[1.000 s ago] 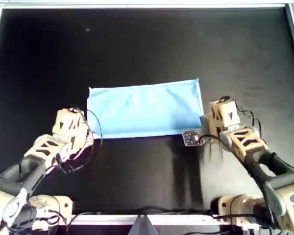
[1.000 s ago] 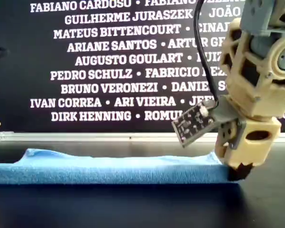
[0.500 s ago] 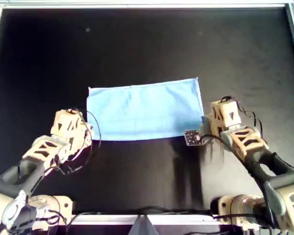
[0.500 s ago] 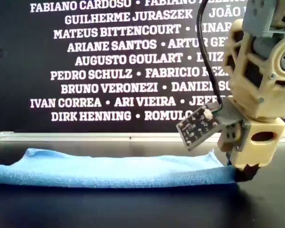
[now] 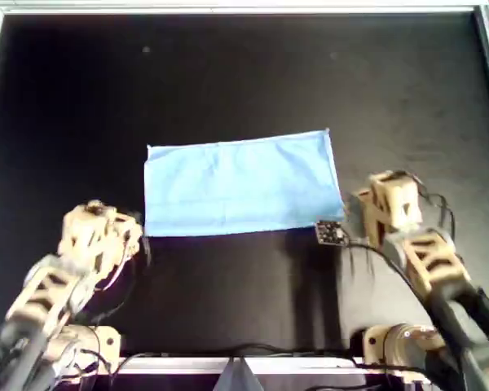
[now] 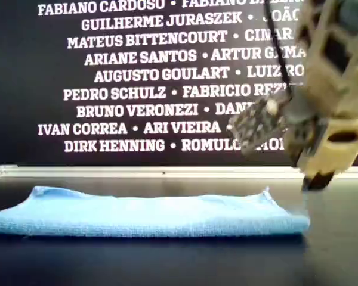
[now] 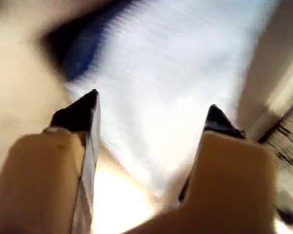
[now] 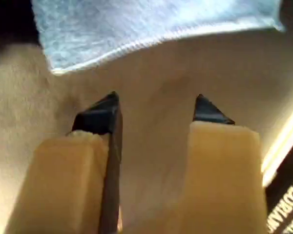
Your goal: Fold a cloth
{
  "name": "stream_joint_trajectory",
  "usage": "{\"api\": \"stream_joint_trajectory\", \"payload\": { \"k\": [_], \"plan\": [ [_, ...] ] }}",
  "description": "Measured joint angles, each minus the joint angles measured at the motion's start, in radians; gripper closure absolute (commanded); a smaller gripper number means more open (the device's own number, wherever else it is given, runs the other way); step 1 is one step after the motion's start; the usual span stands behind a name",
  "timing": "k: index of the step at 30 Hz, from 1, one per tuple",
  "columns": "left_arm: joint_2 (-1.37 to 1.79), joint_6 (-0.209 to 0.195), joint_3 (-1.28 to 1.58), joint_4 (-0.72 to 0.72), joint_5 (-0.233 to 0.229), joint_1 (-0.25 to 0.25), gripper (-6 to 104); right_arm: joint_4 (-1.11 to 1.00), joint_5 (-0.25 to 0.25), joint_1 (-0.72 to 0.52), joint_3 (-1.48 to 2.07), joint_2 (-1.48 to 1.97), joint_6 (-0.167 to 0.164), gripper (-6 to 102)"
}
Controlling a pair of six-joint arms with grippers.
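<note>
Black tabletop (image 5: 244, 73) with a metal-framed edge; in the exterior view a black backdrop (image 6: 137, 77) with white printed names stands behind it. The cloth (image 5: 240, 183), light blue, lies flat mid-tabletop as a folded rectangle, long side running across the overhead view; the exterior view shows it as a low, layered strip (image 6: 149, 213) on the surface. Right gripper (image 5: 360, 213) sits just off the cloth's right end in the overhead view, raised above the tabletop in the exterior view (image 6: 315, 180), jaws apart and empty, cloth edge ahead of the tips in the right wrist view (image 8: 156, 105). Small circuit board (image 5: 330, 233) hangs off that arm near the cloth's corner. Left gripper (image 5: 134, 232) is just beside the cloth's lower-left corner in the overhead view, jaws spread, holding nothing; left wrist view (image 7: 151, 114) is blurred, pale cloth beyond the tips.
</note>
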Motion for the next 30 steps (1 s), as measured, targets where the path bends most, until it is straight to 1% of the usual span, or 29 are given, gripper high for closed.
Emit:
{"api": "stream_joint_trajectory", "payload": {
  "k": [2,3,5,8,13,14,16,18,21,25,27,30],
  "plan": [
    [0.110,0.000,0.049,0.002,-0.006,0.000,21,0.000,0.000,0.000,0.057,0.080,0.000,35],
    [0.164,0.000,0.078,0.002,-0.021,0.000,21,0.000,0.000,0.002,0.089,0.120,0.000,35],
    [0.258,0.000,0.135,0.002,-0.069,0.000,21,0.000,0.000,0.005,0.146,0.193,0.000,34],
    [0.385,0.000,0.178,0.002,-0.184,0.000,21,0.000,0.000,0.008,0.229,0.295,0.000,34],
    [0.526,0.000,0.183,0.002,-0.431,0.000,20,0.006,0.005,0.002,0.304,0.503,-0.002,34],
    [0.534,0.000,0.183,0.002,-0.468,0.000,20,0.008,0.005,0.000,0.318,0.561,-0.002,34],
    [0.540,0.000,0.183,0.002,-0.515,0.000,20,0.011,0.005,0.002,0.353,0.699,-0.002,34],
    [0.545,0.000,0.183,0.002,-0.532,0.000,20,0.011,0.005,0.002,0.407,0.859,-0.003,34],
    [0.545,0.000,0.183,0.002,-0.540,0.000,20,0.012,0.003,0.002,0.480,1.035,-0.003,34],
    [0.545,0.000,0.183,0.002,-0.540,0.000,20,0.015,0.005,0.002,0.545,1.042,-0.003,35],
    [0.545,0.000,0.183,0.002,-0.540,-0.002,20,0.015,0.005,0.002,0.546,1.042,0.003,35],
    [0.545,0.000,0.183,0.002,-0.540,-0.002,20,0.015,0.005,0.002,0.548,1.042,-0.002,35]
  ]
}}
